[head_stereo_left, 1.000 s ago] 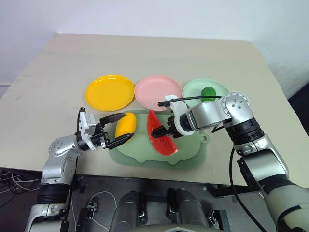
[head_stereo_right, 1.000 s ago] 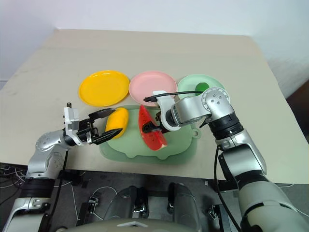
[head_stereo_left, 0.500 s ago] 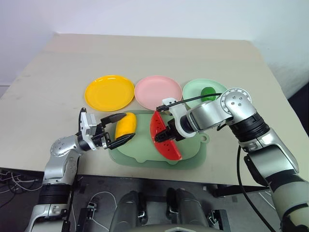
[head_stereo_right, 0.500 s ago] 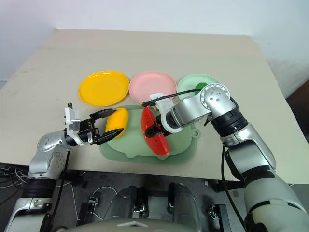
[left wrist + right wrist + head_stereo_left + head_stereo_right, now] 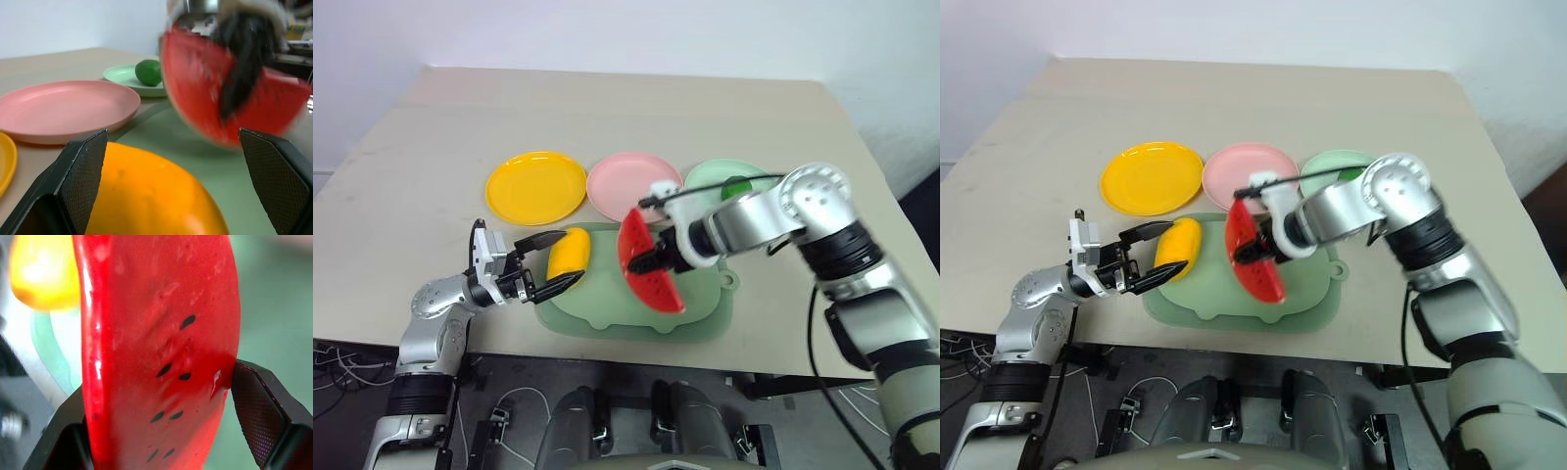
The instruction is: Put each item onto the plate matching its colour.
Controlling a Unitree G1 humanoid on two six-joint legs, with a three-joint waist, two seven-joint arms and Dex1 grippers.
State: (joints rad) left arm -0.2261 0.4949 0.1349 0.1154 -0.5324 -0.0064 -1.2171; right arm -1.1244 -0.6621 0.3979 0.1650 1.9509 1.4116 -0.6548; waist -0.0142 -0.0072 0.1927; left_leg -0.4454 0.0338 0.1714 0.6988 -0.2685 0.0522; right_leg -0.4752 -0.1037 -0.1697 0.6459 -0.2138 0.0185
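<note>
the right gripper (image 5: 658,262) is clamped on the watermelon wedge (image 5: 646,262), its black fingers (image 5: 259,416) pressed against both flat red faces, and it holds the wedge raised above the pale green mat (image 5: 700,308), clear of its surface. the wedge hangs over the middle of the mat, on edge with its curved side down.

the left gripper (image 5: 553,262) sits at the mat's left edge with its fingers (image 5: 80,169) spread wide, one on each side of the yellow mango (image 5: 569,251), not closed on it. the mango lies on the left part of the mat, just beside the hanging wedge.

beyond the mat's far edge stand three plates in a row on the beige table (image 5: 626,117): the yellow plate (image 5: 535,187) past the mat's left corner, the pink plate (image 5: 632,185) past its middle, the mint green plate (image 5: 710,179) past its right side. the dark green ball (image 5: 736,188) rests on the mint green plate. the yellow and pink plates hold nothing.
</note>
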